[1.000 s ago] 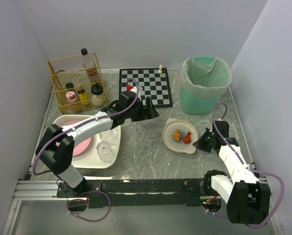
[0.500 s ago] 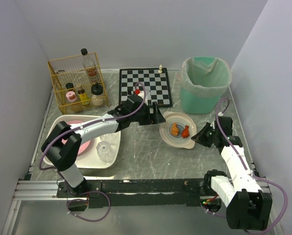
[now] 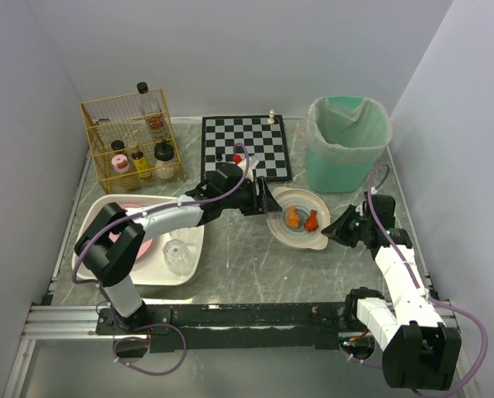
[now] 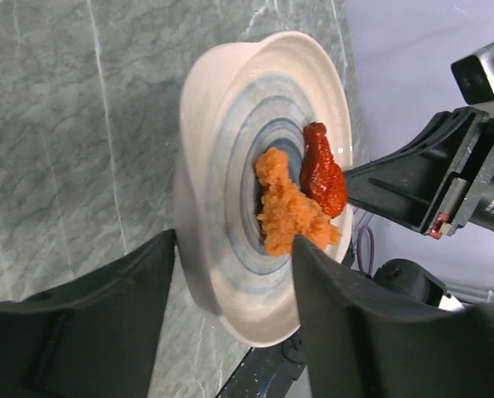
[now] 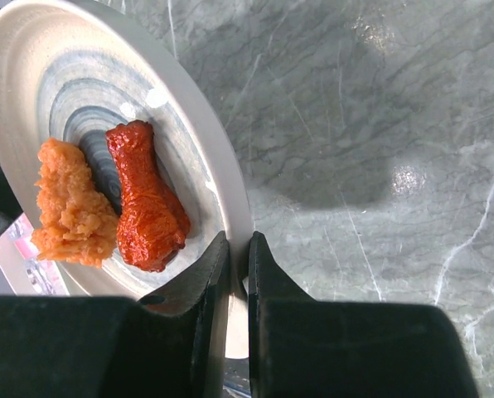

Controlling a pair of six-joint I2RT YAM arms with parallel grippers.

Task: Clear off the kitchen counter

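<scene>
The grey marble desk (image 3: 247, 274) fills the whole floor of the enclosure. A green lined bin (image 3: 346, 145) stands at its far right corner. A white tub (image 3: 196, 253) lies by the left edge, a chessboard (image 3: 255, 141) at the middle of the far edge, and a yellow wire rack (image 3: 131, 133) of bottles at the far left corner.

Right of the desk's centre, between the chessboard's near right corner and the bin, is a blue-ringed plate (image 3: 301, 242). It carries an orange breaded piece (image 3: 293, 217) and a red drumstick (image 3: 312, 219), touching each other.

The right fingers (image 5: 185, 340) are clamped on the plate's right rim. The left fingers (image 4: 346, 332) stand apart astride the opposite rim, one outside the wall and one over the inside just beside the breaded piece, with no clamp visible.

The danger is two arms on one plate. If the left fingers clamp while the right ones hold, any mismatch in their pulls could twist the plate loose. That would tip it and roll the food onto the desk, short of the bin. The inner left finger could also squash or shove the breaded piece.
</scene>
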